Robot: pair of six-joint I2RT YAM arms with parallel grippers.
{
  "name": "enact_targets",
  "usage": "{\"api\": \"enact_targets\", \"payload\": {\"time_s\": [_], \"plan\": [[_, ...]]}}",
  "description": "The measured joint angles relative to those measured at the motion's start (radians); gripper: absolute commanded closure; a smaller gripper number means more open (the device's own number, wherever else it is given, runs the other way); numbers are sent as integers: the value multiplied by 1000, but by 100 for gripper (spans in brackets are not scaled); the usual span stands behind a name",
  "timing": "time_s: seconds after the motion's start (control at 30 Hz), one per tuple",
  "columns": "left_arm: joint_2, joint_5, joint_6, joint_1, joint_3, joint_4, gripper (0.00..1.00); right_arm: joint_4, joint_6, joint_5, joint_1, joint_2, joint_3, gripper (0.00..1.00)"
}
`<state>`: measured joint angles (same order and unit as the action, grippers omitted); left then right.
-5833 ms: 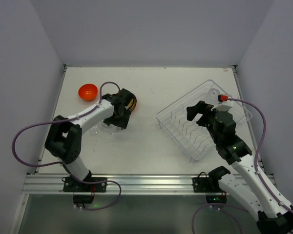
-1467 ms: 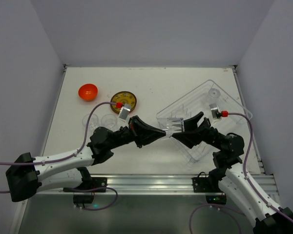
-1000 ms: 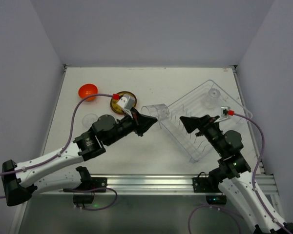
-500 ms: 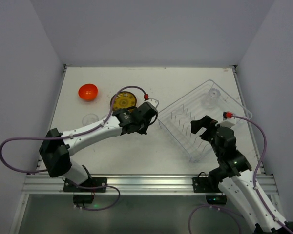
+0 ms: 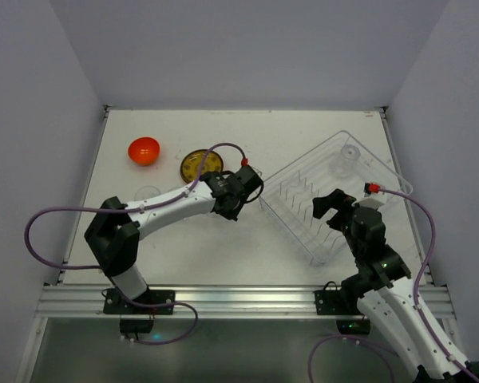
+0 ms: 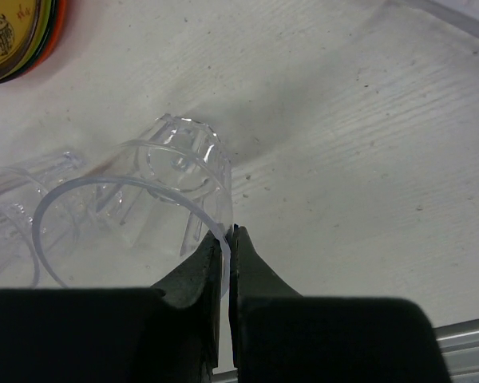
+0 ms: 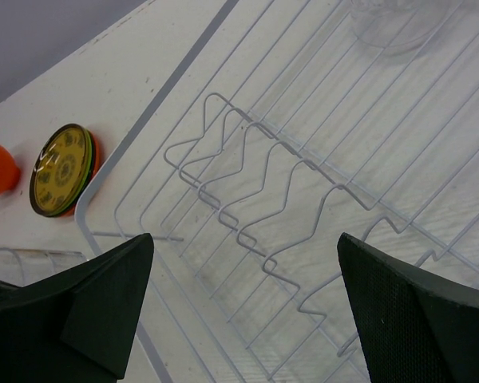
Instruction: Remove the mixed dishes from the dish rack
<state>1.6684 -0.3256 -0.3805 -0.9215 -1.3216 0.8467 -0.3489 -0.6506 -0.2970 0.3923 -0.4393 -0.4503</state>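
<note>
My left gripper (image 6: 227,235) is shut on the rim of a small clear cup (image 6: 172,187), which it holds tilted just above the white table. In the top view that gripper (image 5: 226,209) is left of the dish rack (image 5: 335,199). My right gripper (image 7: 245,237) stands open over the rack's thin wire dividers (image 7: 287,183), with nothing between its fingers. One clear cup (image 5: 349,154) is left in the rack's far corner. The orange-red bowl (image 5: 144,149) and the stack of plates (image 5: 201,164) rest on the table at the far left.
Another clear cup (image 6: 16,215) lies on the table beside the held one, and one shows faintly in the top view (image 5: 148,194). White walls close in the table on three sides. An aluminium rail (image 5: 239,299) runs along the near edge.
The clear cup passed from the right gripper to the left one. My left arm has swung it left, away from the rack. The right gripper has drawn back over the rack and stayed open.
</note>
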Motion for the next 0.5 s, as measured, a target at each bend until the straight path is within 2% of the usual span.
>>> {"api": "enact_targets", "payload": {"time_s": [0.17,0.5], "plan": [[65,22,21,45,0,8,100,0,1,0,0,1,0,1],[77,90,79,127,-10,-8,100,0,3,4,0,1,1,1]]}}
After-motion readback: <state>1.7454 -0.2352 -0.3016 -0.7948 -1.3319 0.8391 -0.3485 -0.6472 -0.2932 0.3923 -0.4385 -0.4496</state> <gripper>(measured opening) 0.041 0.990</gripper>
